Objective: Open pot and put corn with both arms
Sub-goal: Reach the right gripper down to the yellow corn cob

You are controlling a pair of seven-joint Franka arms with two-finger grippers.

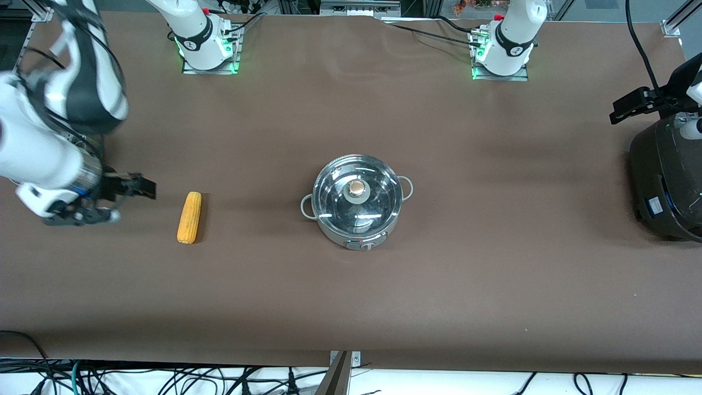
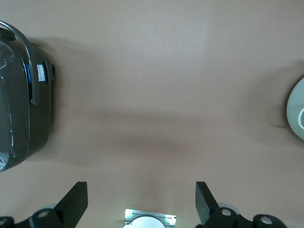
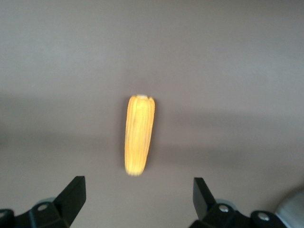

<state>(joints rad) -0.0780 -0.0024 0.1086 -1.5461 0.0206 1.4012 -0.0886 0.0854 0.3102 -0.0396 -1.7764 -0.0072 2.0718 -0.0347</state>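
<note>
One pot point(image 1: 357, 202) stands near the middle of the brown table point(image 1: 493, 274), shiny steel with two grey loop handles. Its one glass lid point(image 1: 357, 193) is on, topped by a single brass-coloured knob point(image 1: 357, 188).

One corn point(image 1: 189, 216) cob lies flat on the table toward the right arm's end, well apart from the pot and about as near the front camera as the pot is. Nothing touches it.

Two arms, two grippers — neither holds anything. The right gripper point(image 1: 118, 200) hangs over the table just beside the corn, on the side away from the pot. Its two fingers point(image 3: 71, 195) stand spread wide, and in the right wrist view the cob lies between and ahead of them.

The left gripper point(image 1: 630, 107) is up over the left arm's end of the table, above the edge of one large black cooker point(image 1: 663, 186). Its two fingers point(image 2: 76, 199) are spread wide too — bare table shows between them, with the cooker to one side.
</note>
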